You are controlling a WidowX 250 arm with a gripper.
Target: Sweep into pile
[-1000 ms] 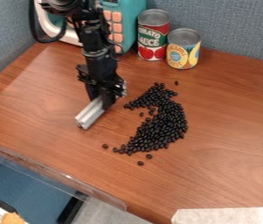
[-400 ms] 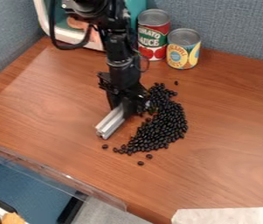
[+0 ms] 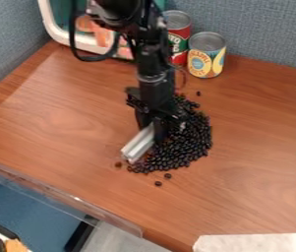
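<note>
Room by the beans (image 3: 192, 142)
Bare table (image 3: 196, 206) lies in front of them; a red can (image 3: 182, 39) and yellow can (image 3: 206, 56) block the way behind.

even, fairly bright light; a soft, pale sheen lies on the left of the wooden tabletop (image 3: 51, 115).

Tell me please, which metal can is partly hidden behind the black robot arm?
The taller, red-labelled metal can; the arm overlaps one edge of it, while the yellow-labelled metal can shows whole.

Black beans (image 3: 191, 149) lie heaped, a few stray, beside a slanting silvery bar (image 3: 138, 143).
</note>
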